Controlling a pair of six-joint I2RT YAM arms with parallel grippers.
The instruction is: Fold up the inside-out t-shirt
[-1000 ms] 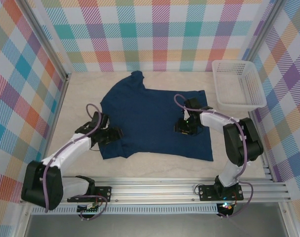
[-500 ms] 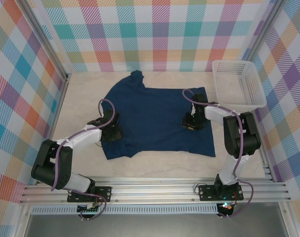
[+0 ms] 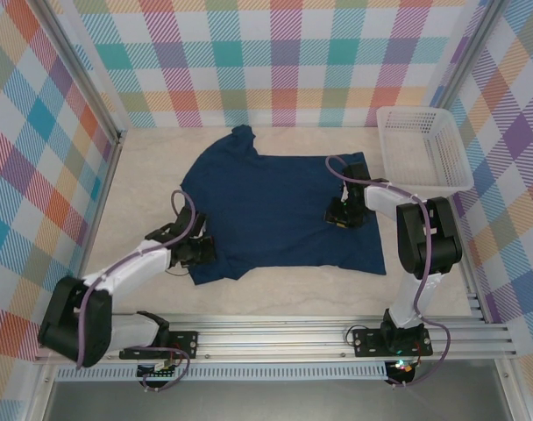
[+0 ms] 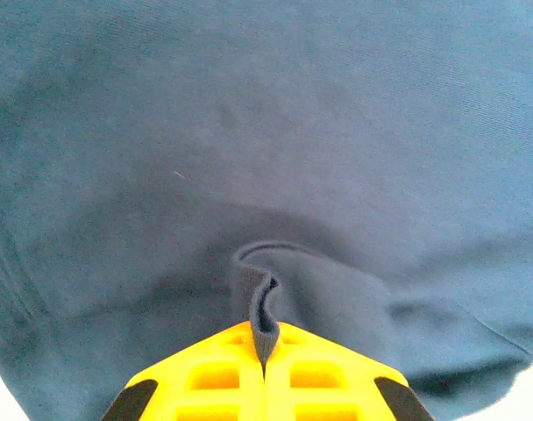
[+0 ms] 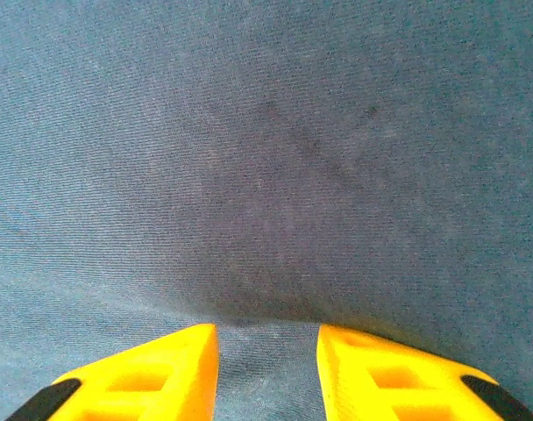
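Note:
The inside-out t-shirt (image 3: 266, 206) lies spread flat on the table, dark navy, its collar toward the left. At its near-left sleeve my left gripper (image 3: 199, 252) is shut on a pinched ridge of the cloth. In the left wrist view the yellow fingers (image 4: 205, 377) meet with that fold of t-shirt (image 4: 275, 132) squeezed between them at the left gripper (image 4: 265, 340). My right gripper (image 3: 344, 213) rests on the shirt's right side. In the right wrist view the right gripper (image 5: 267, 342) stands open, flat t-shirt (image 5: 275, 158) cloth showing between its fingers.
A white plastic basket (image 3: 422, 149) stands at the back right, close to the shirt's bottom hem. Bare beige table (image 3: 144, 167) lies left of the shirt and along the near edge. Checkered walls enclose three sides.
My left gripper has shut on the cloth at the near-left sleeve. My right gripper moved right and back across the shirt, then stayed put.

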